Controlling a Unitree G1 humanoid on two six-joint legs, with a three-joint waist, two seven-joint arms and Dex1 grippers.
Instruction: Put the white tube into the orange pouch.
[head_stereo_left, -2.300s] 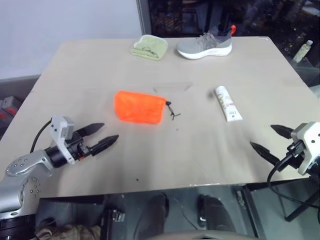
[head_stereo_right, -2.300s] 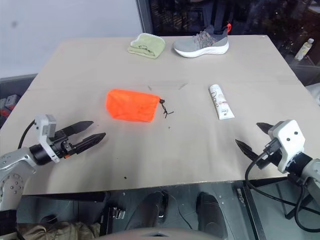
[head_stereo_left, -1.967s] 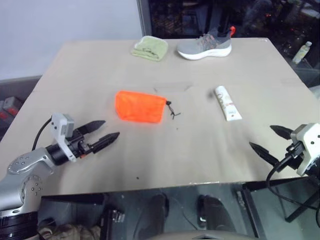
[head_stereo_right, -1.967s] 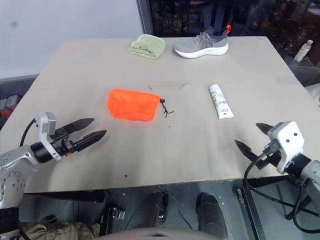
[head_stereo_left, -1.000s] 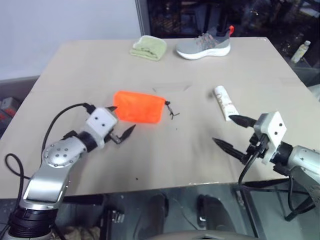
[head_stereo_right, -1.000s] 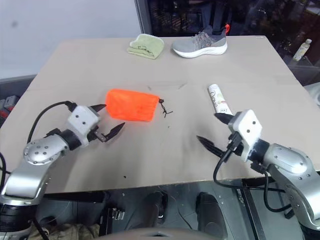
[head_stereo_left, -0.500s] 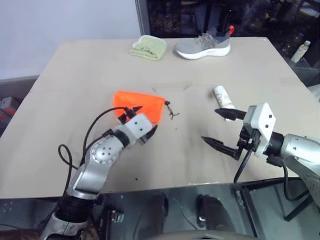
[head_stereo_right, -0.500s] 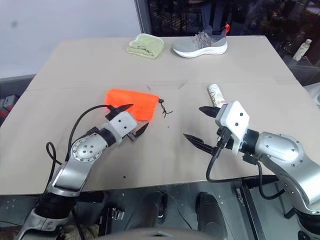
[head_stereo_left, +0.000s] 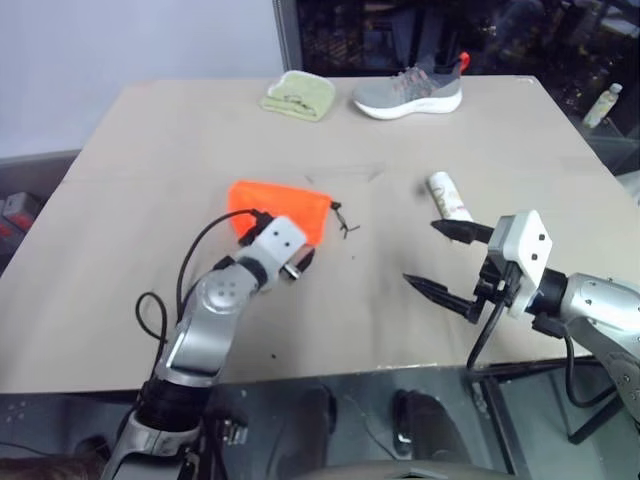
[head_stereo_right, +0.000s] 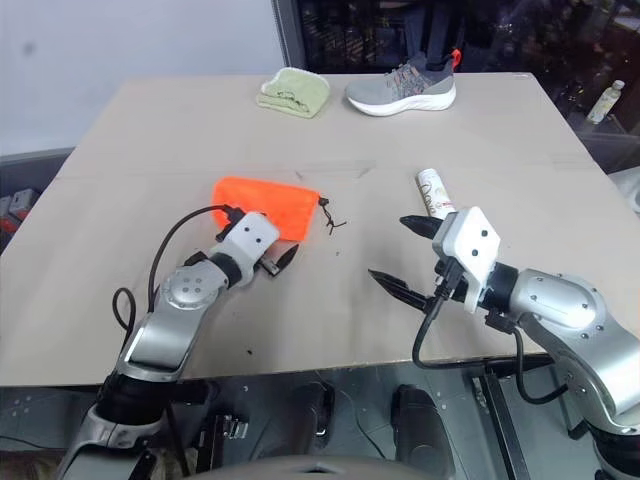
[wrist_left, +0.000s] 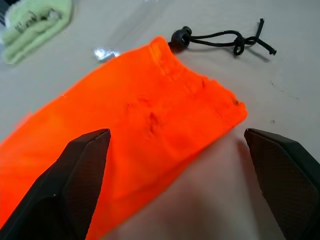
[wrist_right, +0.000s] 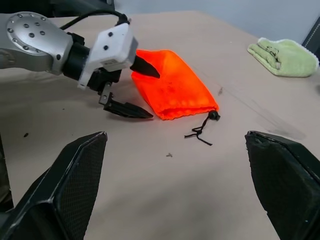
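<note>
The orange pouch (head_stereo_left: 300, 208) lies flat mid-table, its black cord (head_stereo_left: 343, 222) and mouth toward the right. My left gripper (head_stereo_left: 288, 236) is open at the pouch's near edge; in the right wrist view one finger (wrist_right: 146, 67) is over the fabric and the other (wrist_right: 127, 109) is on the table beside it. The left wrist view has the pouch (wrist_left: 150, 115) between the spread fingers. The white tube (head_stereo_left: 449, 196) lies to the right of the pouch. My right gripper (head_stereo_left: 421, 252) is open just in front of the tube, hiding its near end.
A folded light-green cloth (head_stereo_left: 298, 96) and a grey shoe (head_stereo_left: 408, 92) sit at the table's far edge. A pale bottle (head_stereo_left: 601, 104) stands beyond the table's right side. Bare tabletop lies between pouch and tube.
Both arms have swung in from the table's near corners. My left gripper moved right and forward up to the pouch. My right gripper came up beside the tube and now holds still.
</note>
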